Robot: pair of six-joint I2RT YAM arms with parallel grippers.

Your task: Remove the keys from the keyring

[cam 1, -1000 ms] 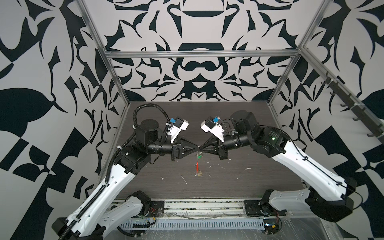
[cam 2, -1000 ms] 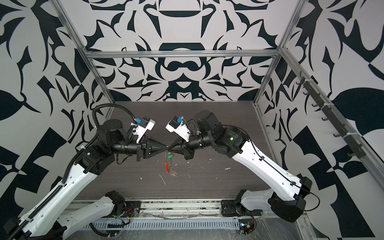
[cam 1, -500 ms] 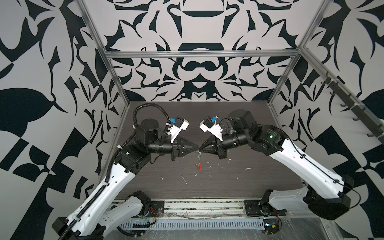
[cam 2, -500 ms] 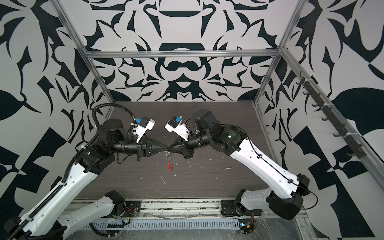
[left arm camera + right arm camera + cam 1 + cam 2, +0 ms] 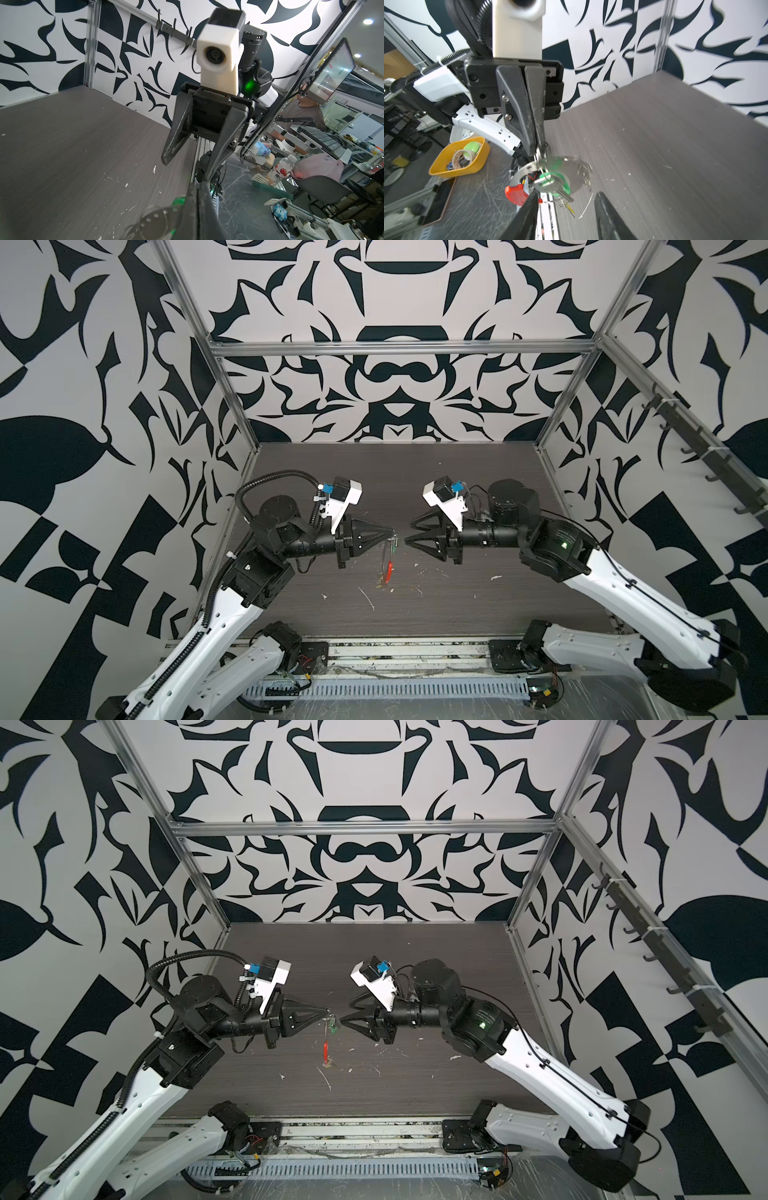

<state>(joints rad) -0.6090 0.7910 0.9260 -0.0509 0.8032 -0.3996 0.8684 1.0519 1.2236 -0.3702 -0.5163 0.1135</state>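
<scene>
While left jaws tight on the dangling keyring (image 5: 389, 570), right jaws now parted and off it.

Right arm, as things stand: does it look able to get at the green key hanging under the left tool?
Probably yes. The right tool is open and faces the green key, which hangs on the keyring pinched in the shut left tool. Nothing stands between them.

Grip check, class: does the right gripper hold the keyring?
No: right gripper is open; the left gripper holds the keyring.
</scene>
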